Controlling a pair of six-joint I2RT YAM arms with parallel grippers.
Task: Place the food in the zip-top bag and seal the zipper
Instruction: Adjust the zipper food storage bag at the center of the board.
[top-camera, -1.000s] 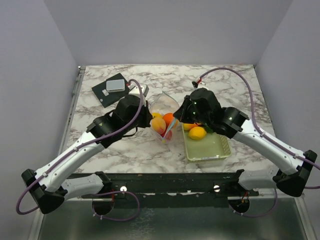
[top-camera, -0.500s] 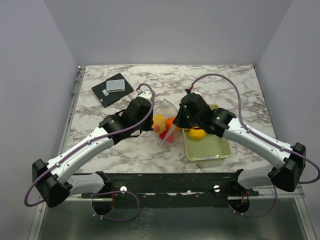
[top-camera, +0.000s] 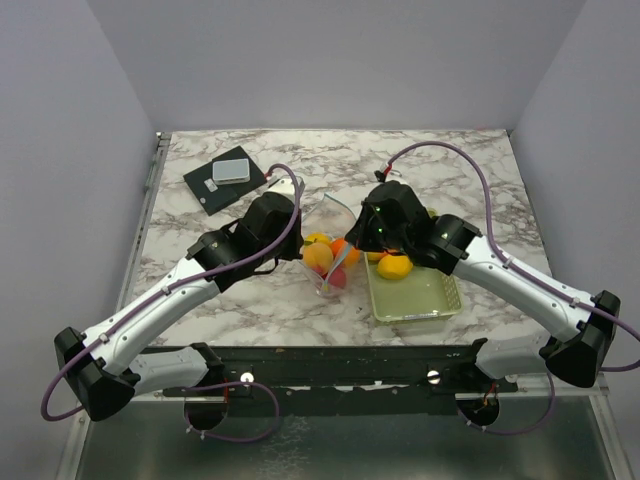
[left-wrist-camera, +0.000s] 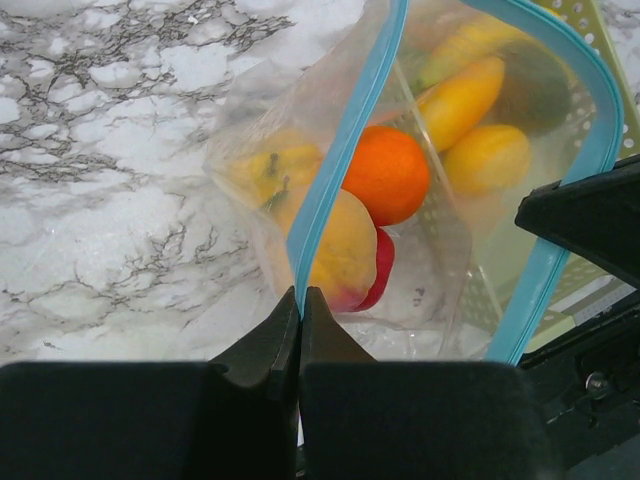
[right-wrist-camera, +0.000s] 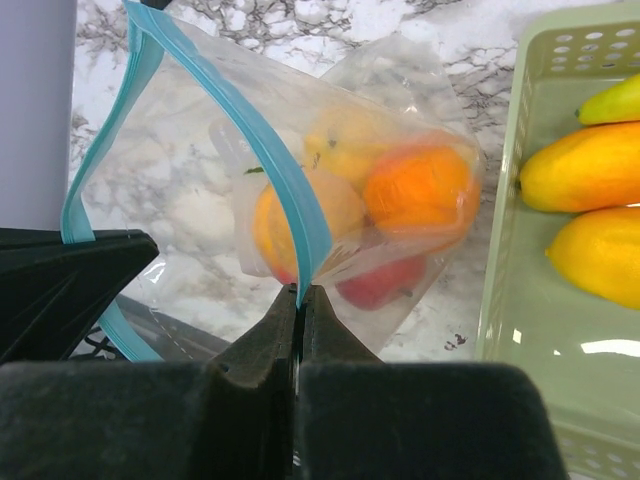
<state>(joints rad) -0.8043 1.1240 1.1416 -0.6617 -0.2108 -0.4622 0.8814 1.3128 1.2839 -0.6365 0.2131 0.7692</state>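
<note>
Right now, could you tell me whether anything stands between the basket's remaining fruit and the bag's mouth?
Nothing lies between the fruit in the basket and the open zip-top bag, but left gripper and right gripper are shut on its zipper.

From above, the left arm (top-camera: 250, 235) is covering the left hand (left-wrist-camera: 300, 297) and the right arm (top-camera: 410, 225) is covering the right hand (right-wrist-camera: 298, 292). Together they are hiding only the edges of the zip-top bag (left-wrist-camera: 250, 190). The right arm is also masking the far end of the basket (right-wrist-camera: 503, 250). In the left wrist view the zipper (left-wrist-camera: 340, 170) is running off the top edge, and the red apple (left-wrist-camera: 383, 268) is peeking from behind a yellow-orange fruit (left-wrist-camera: 345, 250). In the right wrist view the right edge is cutting off the basket's fruits (right-wrist-camera: 585, 180).
</note>
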